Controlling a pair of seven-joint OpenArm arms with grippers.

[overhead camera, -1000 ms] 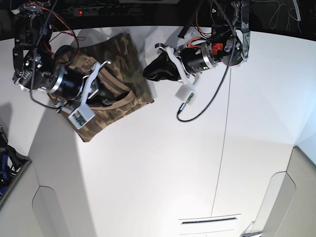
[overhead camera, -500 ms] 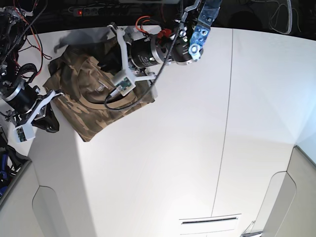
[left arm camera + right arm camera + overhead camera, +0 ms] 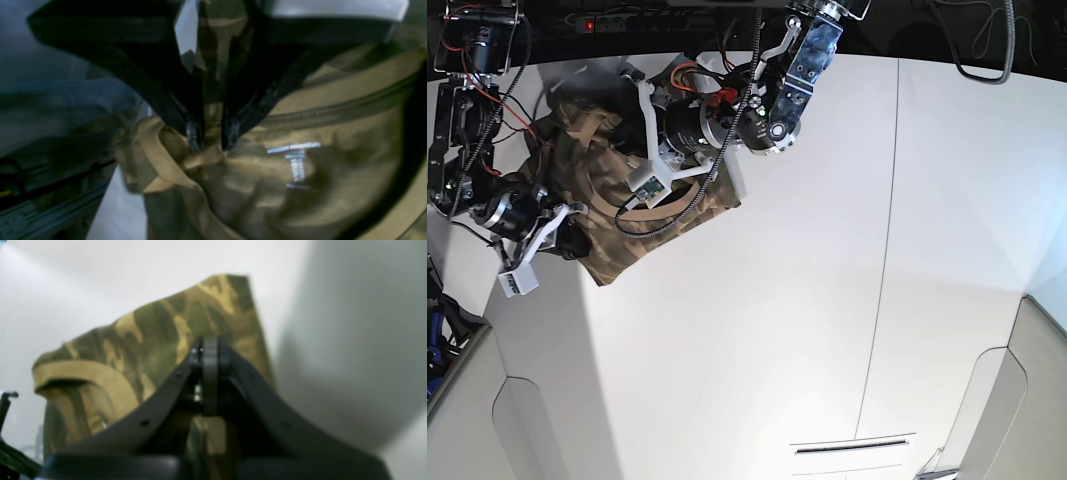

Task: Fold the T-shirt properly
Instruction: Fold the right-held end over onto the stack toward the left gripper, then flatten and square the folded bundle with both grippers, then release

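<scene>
The T-shirt (image 3: 632,240), camouflage with a tan collar band, lies folded into a compact bundle at the back left of the white table (image 3: 777,330). My left gripper (image 3: 612,148) reaches down onto its upper part. In the left wrist view the left gripper (image 3: 212,141) is part open at a ridge of the T-shirt (image 3: 233,186) beside the collar, near the printed neck label (image 3: 295,161). My right gripper (image 3: 577,240) sits at the bundle's left edge. In the right wrist view the right gripper (image 3: 208,353) is shut, with nothing seen between its fingers, and the T-shirt (image 3: 156,326) lies beyond them.
A power strip with a red light (image 3: 592,22) and dark equipment run along the back edge. Cables (image 3: 662,215) from the left arm hang over the shirt. The table's left edge and a grey panel (image 3: 517,420) lie to the lower left.
The left arm has swung from right of the shirt onto it, near the collar. The right arm left the shirt's top, drew off left, then came back to its left edge.
</scene>
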